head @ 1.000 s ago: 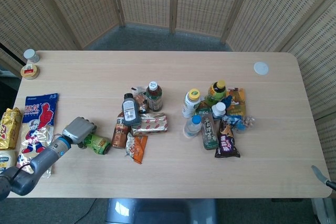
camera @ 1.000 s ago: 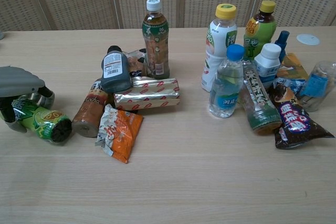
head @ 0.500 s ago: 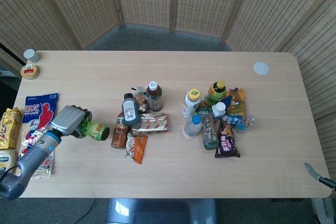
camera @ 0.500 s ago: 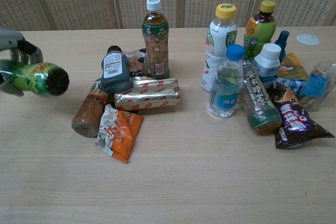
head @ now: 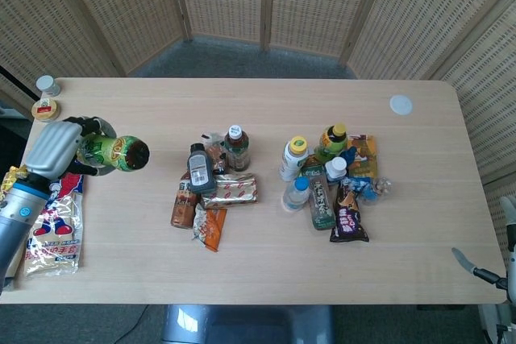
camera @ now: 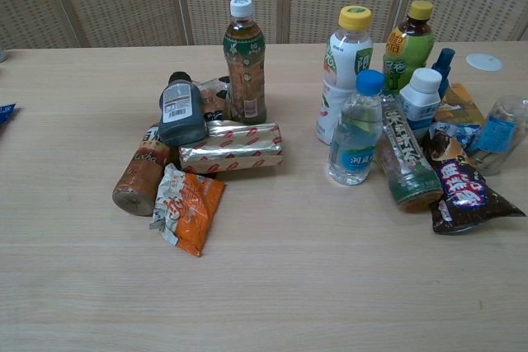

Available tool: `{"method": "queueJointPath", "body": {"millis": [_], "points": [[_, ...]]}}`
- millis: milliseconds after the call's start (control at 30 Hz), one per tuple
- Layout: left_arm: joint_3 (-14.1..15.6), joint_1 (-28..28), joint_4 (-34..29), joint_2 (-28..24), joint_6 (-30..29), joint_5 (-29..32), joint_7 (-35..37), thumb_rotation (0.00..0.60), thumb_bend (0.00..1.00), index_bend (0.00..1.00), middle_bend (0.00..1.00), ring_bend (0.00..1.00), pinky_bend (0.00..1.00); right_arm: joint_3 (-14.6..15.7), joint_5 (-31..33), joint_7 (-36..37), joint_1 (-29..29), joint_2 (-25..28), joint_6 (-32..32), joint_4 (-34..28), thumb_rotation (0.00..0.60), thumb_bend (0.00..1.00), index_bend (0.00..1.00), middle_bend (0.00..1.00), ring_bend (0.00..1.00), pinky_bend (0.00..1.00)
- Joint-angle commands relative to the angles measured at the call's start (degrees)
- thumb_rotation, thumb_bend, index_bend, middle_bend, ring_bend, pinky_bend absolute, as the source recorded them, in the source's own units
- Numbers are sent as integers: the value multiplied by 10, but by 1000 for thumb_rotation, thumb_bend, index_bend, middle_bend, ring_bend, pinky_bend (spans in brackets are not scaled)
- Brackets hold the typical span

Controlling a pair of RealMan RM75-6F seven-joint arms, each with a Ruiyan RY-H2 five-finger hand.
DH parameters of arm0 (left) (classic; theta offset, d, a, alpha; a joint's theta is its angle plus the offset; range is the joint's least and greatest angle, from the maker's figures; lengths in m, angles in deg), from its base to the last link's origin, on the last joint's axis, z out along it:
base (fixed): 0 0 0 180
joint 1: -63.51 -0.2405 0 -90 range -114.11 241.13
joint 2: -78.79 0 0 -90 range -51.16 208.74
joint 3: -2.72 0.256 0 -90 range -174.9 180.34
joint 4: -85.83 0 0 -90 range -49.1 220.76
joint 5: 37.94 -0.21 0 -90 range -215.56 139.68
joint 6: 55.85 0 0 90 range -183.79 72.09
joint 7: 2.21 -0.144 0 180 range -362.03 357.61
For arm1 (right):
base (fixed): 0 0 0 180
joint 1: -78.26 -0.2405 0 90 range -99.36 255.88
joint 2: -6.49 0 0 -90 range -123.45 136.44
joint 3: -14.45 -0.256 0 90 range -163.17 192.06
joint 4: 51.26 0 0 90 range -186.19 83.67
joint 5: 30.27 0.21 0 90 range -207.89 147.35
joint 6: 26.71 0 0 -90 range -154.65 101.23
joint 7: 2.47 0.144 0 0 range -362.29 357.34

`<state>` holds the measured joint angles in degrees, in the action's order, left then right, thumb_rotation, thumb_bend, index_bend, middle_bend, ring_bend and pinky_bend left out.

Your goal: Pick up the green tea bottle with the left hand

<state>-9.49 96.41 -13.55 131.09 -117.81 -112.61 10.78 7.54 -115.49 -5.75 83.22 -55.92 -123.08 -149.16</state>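
The left hand (head: 55,147) grips the green tea bottle (head: 113,152), base jutting sideways beyond its fingers. The lift looks done; next, hold it steady.

The print on the bottles and packets is too small or blurred to read with any certainty.

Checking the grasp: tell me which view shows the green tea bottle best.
The head view: the green tea bottle lies sideways in the left hand, lifted near the table's left edge. The chest view shows neither bottle nor hand.
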Motion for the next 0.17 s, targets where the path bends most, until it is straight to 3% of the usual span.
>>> {"method": "queueJointPath", "body": {"millis": [33, 167], "points": [[-12, -3, -13, -7, -7, 6, 14, 600, 286, 609, 746, 718, 627, 1, 0, 1, 1, 1, -1, 0, 359, 146, 0, 0, 0, 0], [-14, -1, -15, -4, -4, 4, 15, 600, 280, 608, 745, 715, 625, 0, 1, -1, 1, 5, -1, -3, 354, 146, 0, 0, 0, 0]]}}
